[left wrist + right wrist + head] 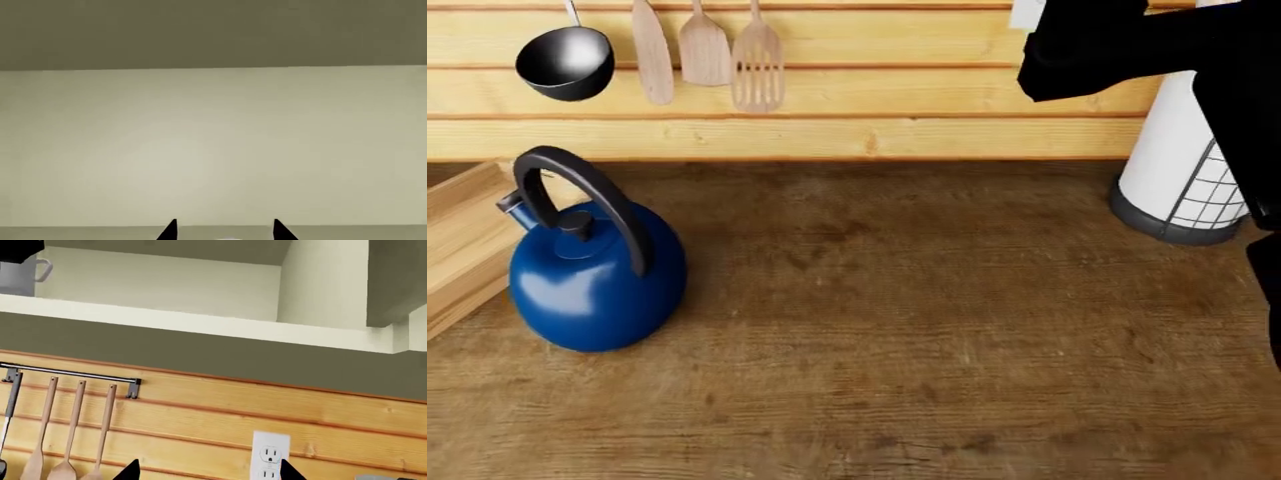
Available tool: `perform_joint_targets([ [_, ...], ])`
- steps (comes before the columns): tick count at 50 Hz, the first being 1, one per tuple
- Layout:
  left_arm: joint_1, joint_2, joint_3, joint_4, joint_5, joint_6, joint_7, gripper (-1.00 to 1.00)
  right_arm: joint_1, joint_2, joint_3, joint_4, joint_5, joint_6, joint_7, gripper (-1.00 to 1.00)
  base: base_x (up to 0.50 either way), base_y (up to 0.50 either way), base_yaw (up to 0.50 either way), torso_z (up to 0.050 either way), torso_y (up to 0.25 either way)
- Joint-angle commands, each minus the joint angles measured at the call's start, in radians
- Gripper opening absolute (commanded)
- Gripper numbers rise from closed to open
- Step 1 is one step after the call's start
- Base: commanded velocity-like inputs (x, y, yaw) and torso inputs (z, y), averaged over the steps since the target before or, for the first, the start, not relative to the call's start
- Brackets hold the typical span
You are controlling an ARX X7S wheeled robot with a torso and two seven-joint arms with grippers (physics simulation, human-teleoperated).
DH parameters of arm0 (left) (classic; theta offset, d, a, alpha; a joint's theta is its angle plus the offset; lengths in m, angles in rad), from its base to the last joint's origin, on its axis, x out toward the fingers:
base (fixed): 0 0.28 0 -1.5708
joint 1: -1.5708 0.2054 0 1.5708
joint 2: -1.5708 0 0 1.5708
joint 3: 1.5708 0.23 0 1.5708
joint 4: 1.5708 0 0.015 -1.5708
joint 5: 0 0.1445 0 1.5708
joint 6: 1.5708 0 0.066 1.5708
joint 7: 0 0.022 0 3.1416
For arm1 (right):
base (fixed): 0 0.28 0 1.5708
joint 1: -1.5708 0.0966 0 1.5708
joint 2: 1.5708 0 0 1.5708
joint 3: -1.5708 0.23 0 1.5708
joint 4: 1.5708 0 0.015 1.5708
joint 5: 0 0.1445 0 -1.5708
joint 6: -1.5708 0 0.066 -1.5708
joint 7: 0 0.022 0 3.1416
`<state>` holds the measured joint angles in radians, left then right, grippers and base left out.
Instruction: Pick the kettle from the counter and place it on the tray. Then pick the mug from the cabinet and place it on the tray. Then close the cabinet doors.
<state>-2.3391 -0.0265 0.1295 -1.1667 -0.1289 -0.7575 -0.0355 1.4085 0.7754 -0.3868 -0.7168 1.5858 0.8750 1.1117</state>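
Note:
The blue kettle (594,275) with its black arched handle stands on the brown counter (934,330) at the left. It is close beside the pale-wood tray (457,240), which only shows at the left edge. The white mug (23,276) stands on the open cabinet's shelf (200,325), its top hidden by a black arm part (19,247). My left gripper (225,231) is open, facing a pale cabinet wall; a white sliver (229,239) shows between its tips, and I cannot tell what it is. My right gripper (209,471) is open and empty, facing the plank wall below the cabinet.
A ladle (563,60) and wooden utensils (705,50) hang on the plank wall above the kettle. A white paper-towel roll (1174,150) in a wire holder stands at the back right. A black arm (1121,45) crosses the top right of the head view. A wall socket (269,456) is near the right gripper.

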Motion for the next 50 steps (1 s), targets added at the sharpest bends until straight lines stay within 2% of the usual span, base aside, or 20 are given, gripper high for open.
perform_joint_targets([
  [1, -0.017, 0.009, -0.097, 0.208, 0.112, -0.092, 0.013, -1.0, 0.01, 0.003, -0.005, -0.016, 0.036, 0.001, 0.03, 1.0, -0.48, 0.0, 0.0, 0.0, 0.0],
  [12, -0.017, 0.02, -0.115, 0.332, 0.135, -0.191, 0.043, -1.0, 0.008, 0.023, 0.008, -0.039, 0.069, -0.01, 0.049, 1.0, -0.48, 0.0, 0.0, 0.0, 0.0],
  [22, -0.015, 0.023, -0.062, 0.398, 0.02, -0.263, 0.073, -1.0, -0.005, 0.036, 0.023, -0.04, 0.066, -0.025, 0.044, 1.0, -0.35, 0.0, 0.0, 0.0, 0.0],
  [30, 0.179, 0.02, -0.066, 0.773, -0.146, -0.48, 0.019, -1.0, -0.038, 0.054, 0.039, -0.05, 0.052, -0.04, 0.031, 1.0, 0.0, 0.0, 0.0, 0.0, 0.0],
  [34, 0.306, 0.024, -0.086, 0.989, -0.284, -0.588, -0.061, -1.0, -0.057, 0.061, 0.046, -0.052, 0.039, -0.048, 0.025, 1.0, 0.0, 0.0, 0.0, 0.0, 0.0],
  [37, 0.389, 0.024, -0.098, 1.119, -0.443, -0.65, -0.157, -1.0, -0.074, 0.066, 0.05, -0.051, 0.026, -0.054, 0.019, 1.0, 0.0, 0.0, 0.0, 0.0, 0.0],
  [45, 0.564, 0.024, -0.139, 1.295, -0.833, -0.71, -0.431, -1.0, -0.095, 0.07, 0.053, -0.053, 0.013, -0.062, 0.013, 1.0, 0.0, 0.0, 0.0, 0.0, 0.0],
  [49, 0.673, 0.021, -0.143, 1.368, -0.985, -0.716, -0.532, -1.0, -0.108, 0.067, 0.051, -0.052, -0.001, -0.065, 0.006, 1.0, 0.0, 0.0, 0.0, 0.0, 0.0],
  [50, 0.811, 0.023, -0.141, 1.46, -1.077, -0.728, -0.579, -1.0, -0.125, 0.067, 0.051, -0.048, -0.018, -0.069, -0.006, 1.0, 0.0, 0.0, 0.0, 0.0, 0.0],
])
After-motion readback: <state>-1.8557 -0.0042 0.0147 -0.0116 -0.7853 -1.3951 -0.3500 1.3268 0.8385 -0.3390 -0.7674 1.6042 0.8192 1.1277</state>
